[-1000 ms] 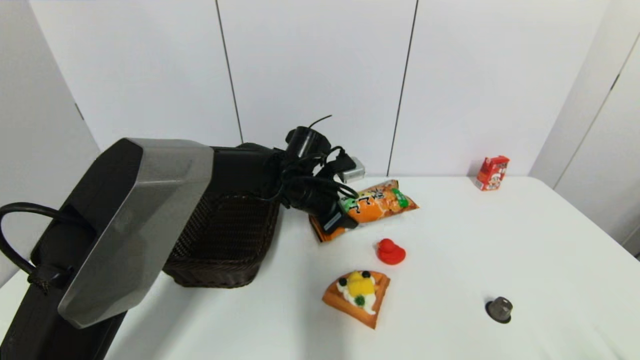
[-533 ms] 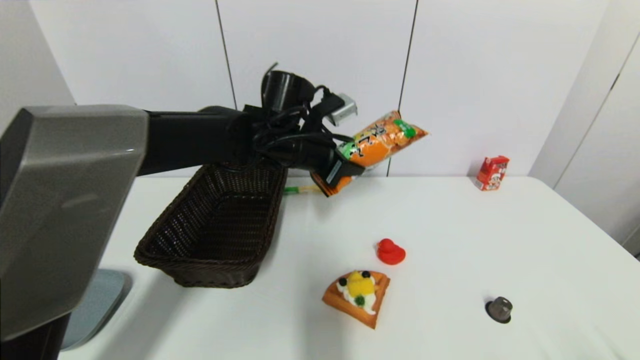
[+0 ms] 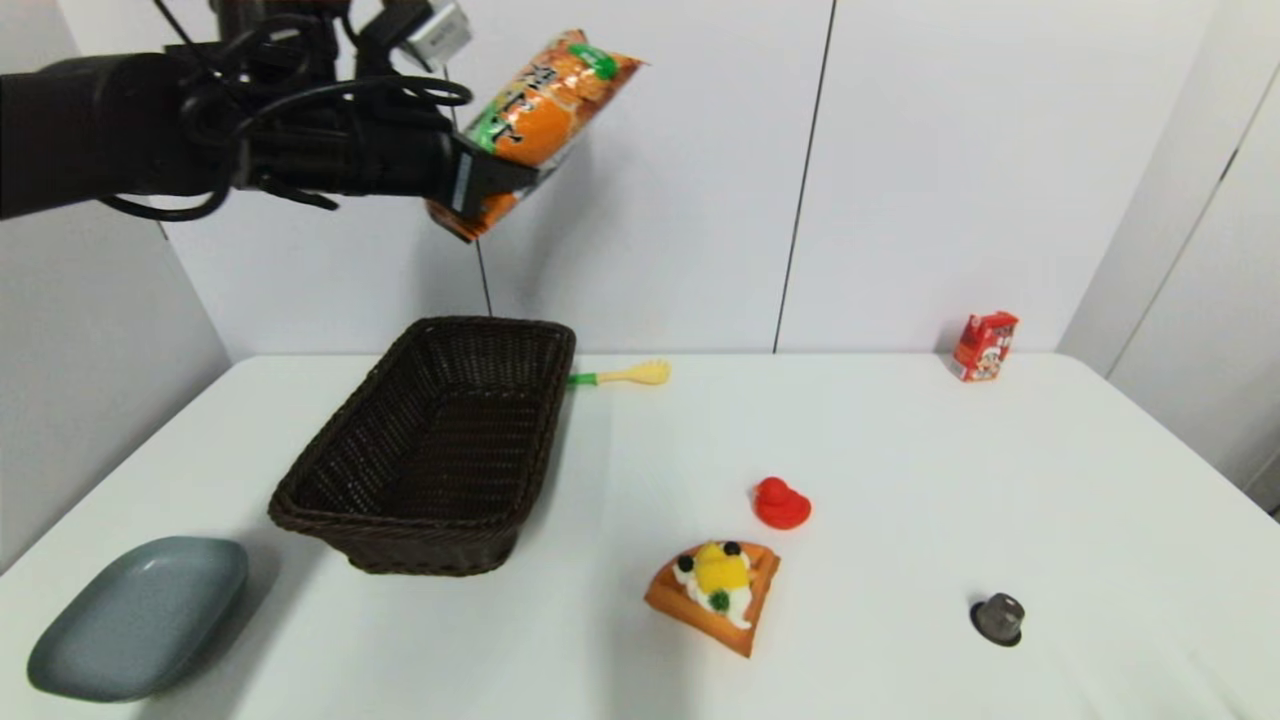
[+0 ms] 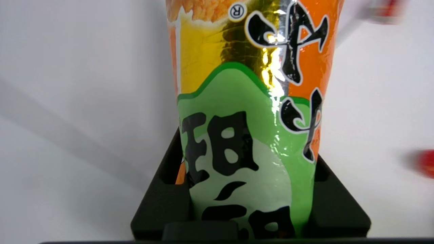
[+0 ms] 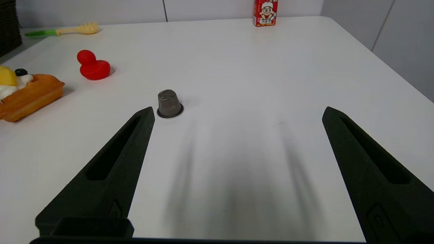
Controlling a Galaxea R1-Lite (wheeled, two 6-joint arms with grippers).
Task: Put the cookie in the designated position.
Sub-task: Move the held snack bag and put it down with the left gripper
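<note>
My left gripper (image 3: pixel 490 185) grasps the cookie (image 3: pixel 540 105), lifted high above the wicker basket (image 3: pixel 440 440); placement remains.
</note>
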